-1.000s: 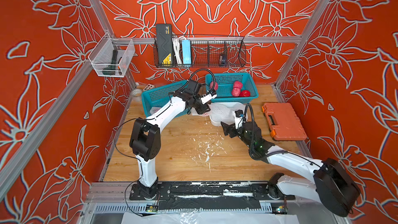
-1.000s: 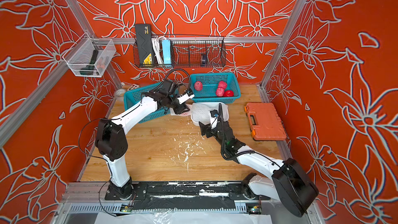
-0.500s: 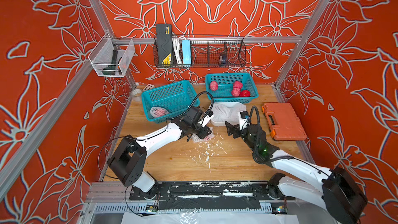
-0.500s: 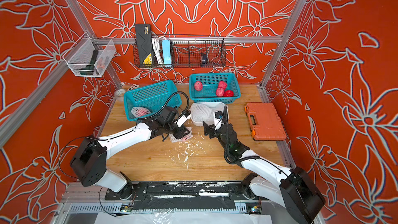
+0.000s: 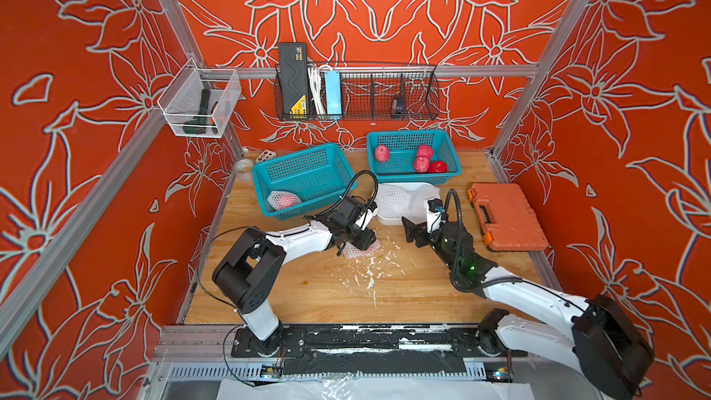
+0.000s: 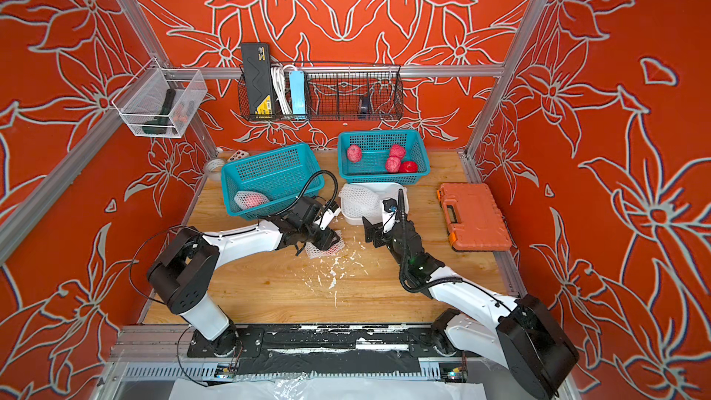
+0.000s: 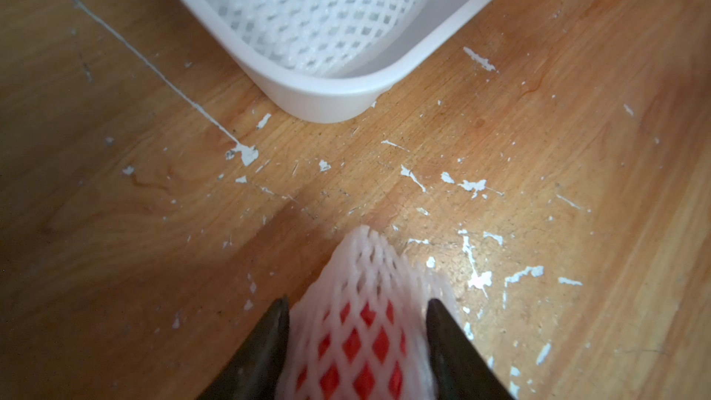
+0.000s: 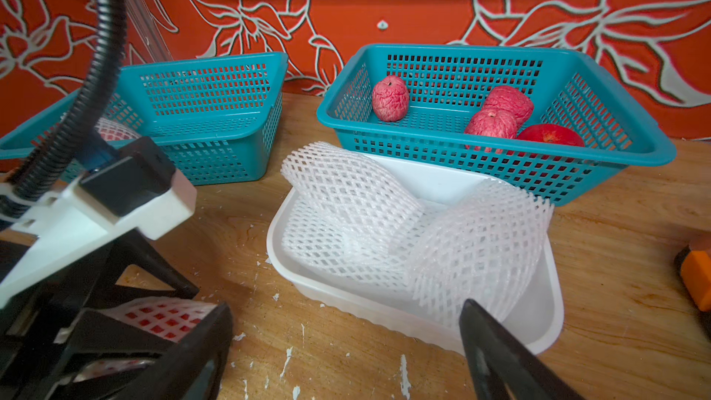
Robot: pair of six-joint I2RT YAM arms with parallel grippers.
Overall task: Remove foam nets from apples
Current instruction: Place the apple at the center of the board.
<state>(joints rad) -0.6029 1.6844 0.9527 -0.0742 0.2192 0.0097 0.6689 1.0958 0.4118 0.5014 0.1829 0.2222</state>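
Just in front of the white tray (image 7: 319,98), a red apple (image 7: 379,344) in its foam net (image 7: 365,259) sits between the jaws of the left claw (image 7: 357,299). Whether they clamp it is unclear. The right claw (image 8: 346,305) hovers wide open and empty, also before the tray. Two loose nets (image 8: 354,202) lie in the tray. Behind it, a basket (image 8: 635,148) holds four bare apples (image 8: 389,98).
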